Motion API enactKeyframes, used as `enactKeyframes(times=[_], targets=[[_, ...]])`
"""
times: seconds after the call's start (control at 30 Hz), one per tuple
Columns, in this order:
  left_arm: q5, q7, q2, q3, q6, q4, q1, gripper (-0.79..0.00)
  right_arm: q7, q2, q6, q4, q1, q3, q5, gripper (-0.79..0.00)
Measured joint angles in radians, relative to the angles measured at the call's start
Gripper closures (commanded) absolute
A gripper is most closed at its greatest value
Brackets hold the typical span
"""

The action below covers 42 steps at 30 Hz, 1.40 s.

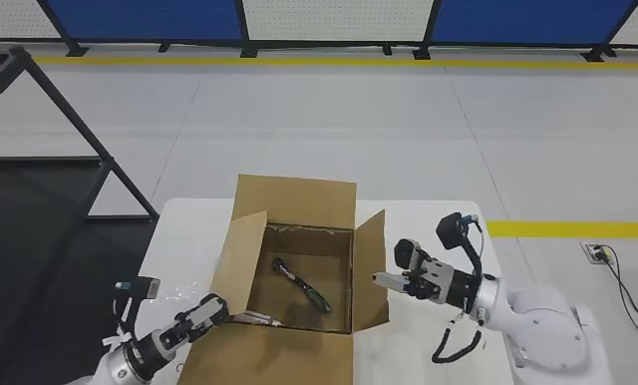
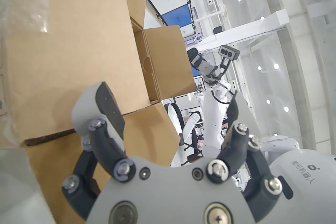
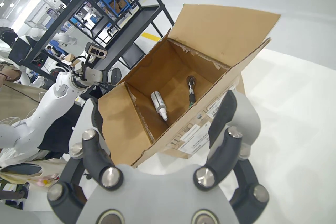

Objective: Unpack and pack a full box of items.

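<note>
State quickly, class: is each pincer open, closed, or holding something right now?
Left pincer: open, holding nothing.
Right pincer: open, holding nothing.

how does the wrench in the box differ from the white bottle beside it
The wrench is long, thin and dark with a metal head; the bottle is shorter, thicker and white. The wrench's head and the bottle's nozzle point opposite ways. Both lie flat on the box floor, apart.

A robotics lab: blue partition panels (image 1: 140,11), yellow floor line (image 1: 329,61), black racks (image 3: 143,12).
</note>
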Motion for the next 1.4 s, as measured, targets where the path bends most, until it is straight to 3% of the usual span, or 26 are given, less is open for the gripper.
enactKeyframes(times=[0.17,0.4,0.93,1.4], targets=[[0.007,-0.002,0.002,0.007,0.000,0.001,0.002,-0.785,0.103,0.010,0.002,0.053,0.066,-0.078,0.017,-0.785],[0.008,0.005,0.003,0.013,0.002,0.010,0.003,-0.785,0.098,0.011,-0.055,0.134,0.166,-0.203,0.046,-0.785],[0.006,0.110,0.002,0.024,0.074,0.032,-0.004,-0.785,-0.167,-0.057,-0.063,0.587,0.475,-0.540,0.110,-0.785],[0.033,0.130,0.004,0.038,0.129,0.048,-0.029,-0.785,-0.187,-0.091,-0.052,0.777,0.566,-0.644,0.161,-0.785]])
